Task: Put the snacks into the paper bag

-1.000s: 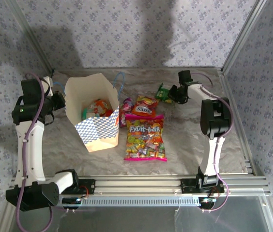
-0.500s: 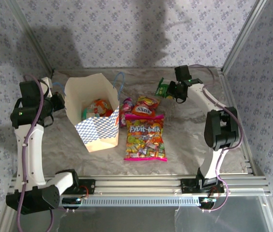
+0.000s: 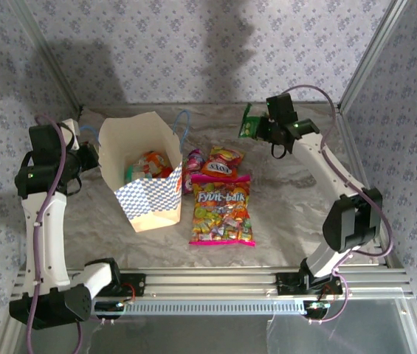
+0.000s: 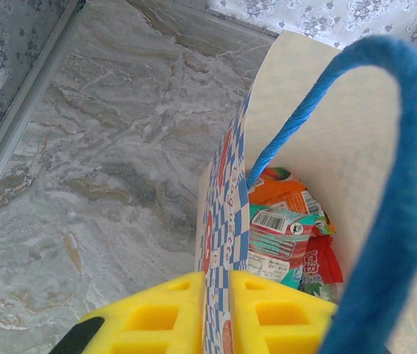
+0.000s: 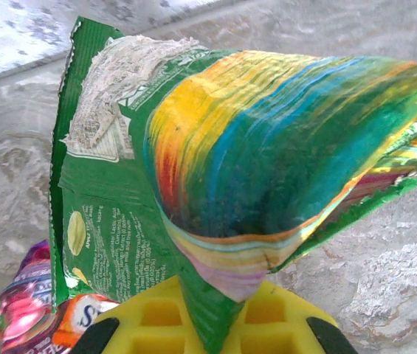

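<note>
Risk of dropping the green packet (image 5: 267,147) in transit: clenched only at its lower edge by the right gripper (image 5: 208,310), with the bulk of it flopping loose above the yellow fingers. Risk too of catching the paper bag (image 3: 147,209) rim and folding it in, though steadied by the left gripper (image 4: 217,295), clamped on the bag's left wall beside the blue cord handle (image 4: 385,184). Carried right of the bag and well apart from it, beyond the orange packet (image 3: 221,162), purple packet (image 3: 193,168) and large pink bag (image 3: 223,210) lying just right of the bag. Apparently clear of the table (image 3: 282,199); hard to judge from above. Several packets (image 4: 285,228) inside the bag.
</note>
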You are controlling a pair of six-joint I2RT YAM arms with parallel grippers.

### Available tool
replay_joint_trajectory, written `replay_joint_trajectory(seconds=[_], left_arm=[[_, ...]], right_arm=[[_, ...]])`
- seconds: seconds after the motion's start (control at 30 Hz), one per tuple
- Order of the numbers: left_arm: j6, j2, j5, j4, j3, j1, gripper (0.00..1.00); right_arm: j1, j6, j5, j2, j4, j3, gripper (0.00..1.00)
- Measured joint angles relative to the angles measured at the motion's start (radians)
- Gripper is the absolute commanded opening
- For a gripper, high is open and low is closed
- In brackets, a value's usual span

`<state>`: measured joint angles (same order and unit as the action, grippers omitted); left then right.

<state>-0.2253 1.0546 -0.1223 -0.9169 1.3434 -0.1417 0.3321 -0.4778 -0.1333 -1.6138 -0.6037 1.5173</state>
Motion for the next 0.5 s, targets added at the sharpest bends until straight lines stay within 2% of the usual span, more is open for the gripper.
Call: replay_joint_trajectory(seconds=[0.5], left_arm=[[0.007, -0.027, 0.0, -0.004, -0.01, 0.0, 0.16]], right_arm=[[0.168, 0.127, -0.082, 0.204, 0.009, 0.068, 0.0]])
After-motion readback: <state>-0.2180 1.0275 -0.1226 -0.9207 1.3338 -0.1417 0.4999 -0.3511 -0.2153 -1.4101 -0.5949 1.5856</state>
